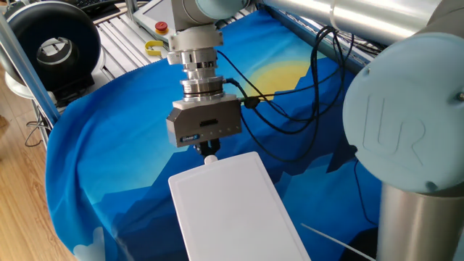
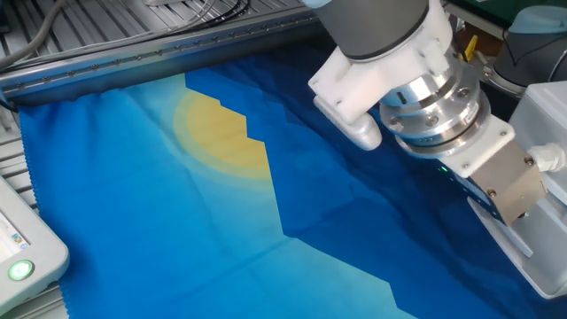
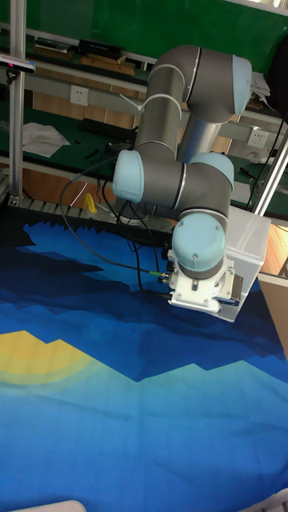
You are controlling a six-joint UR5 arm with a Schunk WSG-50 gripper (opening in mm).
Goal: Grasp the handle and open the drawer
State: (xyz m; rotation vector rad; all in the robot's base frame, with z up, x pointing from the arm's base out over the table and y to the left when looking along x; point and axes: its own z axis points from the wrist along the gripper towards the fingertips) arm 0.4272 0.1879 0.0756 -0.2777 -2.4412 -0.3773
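We see the drawer (image 1: 232, 210) as part of a plain white box with rounded corners, lying flat on the blue cloth directly below and in front of the hand (image 1: 206, 151). Its narrow front panel faces the hand and appears flush with the box, so the drawer looks closed. The handle (image 1: 211, 159), a small round white knob, sticks out from that front, right at the hand's dark fingertips; we cannot tell whether they touch it.
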